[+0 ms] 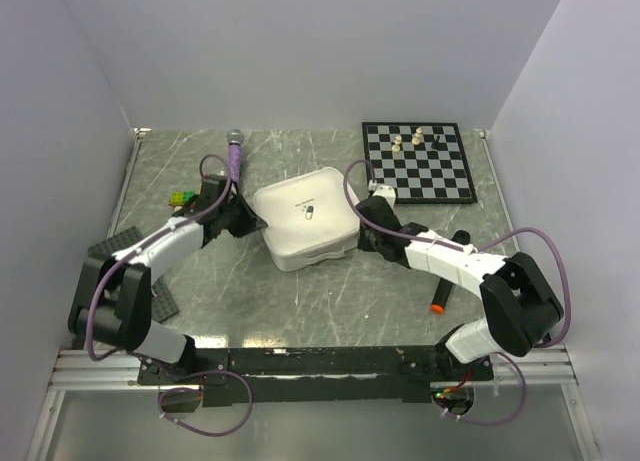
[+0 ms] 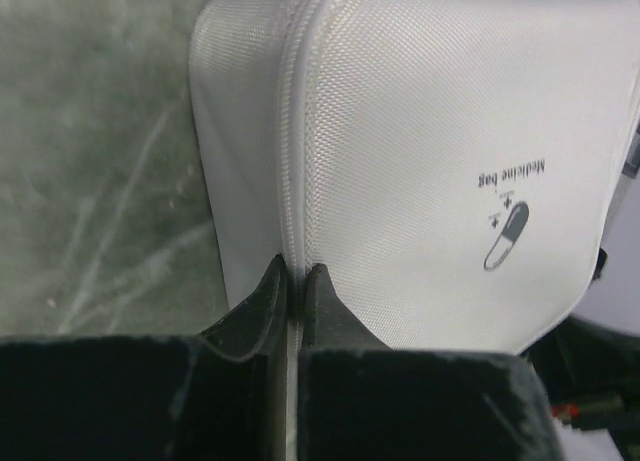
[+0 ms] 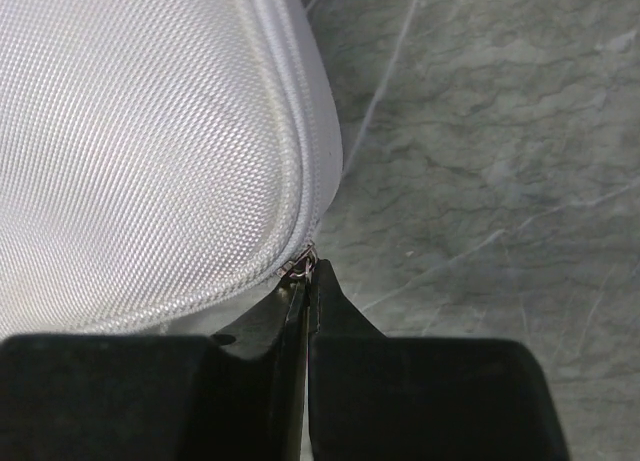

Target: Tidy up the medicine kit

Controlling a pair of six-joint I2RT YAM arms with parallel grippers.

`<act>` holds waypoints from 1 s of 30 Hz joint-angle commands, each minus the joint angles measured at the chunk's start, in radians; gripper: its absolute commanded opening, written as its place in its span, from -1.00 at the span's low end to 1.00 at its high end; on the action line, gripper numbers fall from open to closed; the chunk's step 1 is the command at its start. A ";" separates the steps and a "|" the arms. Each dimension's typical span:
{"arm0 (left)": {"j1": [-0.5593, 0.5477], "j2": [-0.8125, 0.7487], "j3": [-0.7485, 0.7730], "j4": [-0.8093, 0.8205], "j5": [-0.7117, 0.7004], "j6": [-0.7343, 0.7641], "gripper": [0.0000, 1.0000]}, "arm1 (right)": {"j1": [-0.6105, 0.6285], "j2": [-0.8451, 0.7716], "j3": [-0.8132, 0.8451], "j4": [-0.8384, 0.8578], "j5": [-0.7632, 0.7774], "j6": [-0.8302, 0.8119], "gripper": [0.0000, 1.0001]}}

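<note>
Our white-and-black left arm (image 1: 165, 243) reaches forward and inward over the surface with its elbow low, and our matching right arm (image 1: 445, 259) mirrors it from the other side. The left jaws are pressed together on the seam of the white woven soft case (image 2: 420, 101). The right jaws are pinched tight on its small metal zip pull (image 3: 303, 267).

One medicine kit (image 1: 305, 221) is counted on the worktop (image 1: 300, 311). One chessboard (image 1: 440, 176) is seen, and three chess pieces (image 1: 399, 144) are made out on it, two pale and one dark. One purple microphone (image 1: 234, 153), one orange-tipped marker (image 1: 438, 303) and one dark grey baseplate (image 1: 112, 245) are counted. The green and yellow bricks (image 1: 182, 198) are too small to be counted.
</note>
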 commanded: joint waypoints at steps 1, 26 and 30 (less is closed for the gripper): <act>0.105 0.099 0.162 -0.115 -0.243 0.164 -0.99 | 0.074 -0.065 -0.018 -0.053 0.237 -0.038 -1.00; 0.095 -0.265 0.011 -0.130 -0.242 -0.039 0.72 | 0.484 0.079 0.077 -0.122 0.267 -0.058 -1.00; -0.224 -0.494 -0.207 -0.171 -0.416 -0.335 0.74 | 0.481 0.077 0.089 -0.119 0.268 -0.067 -1.00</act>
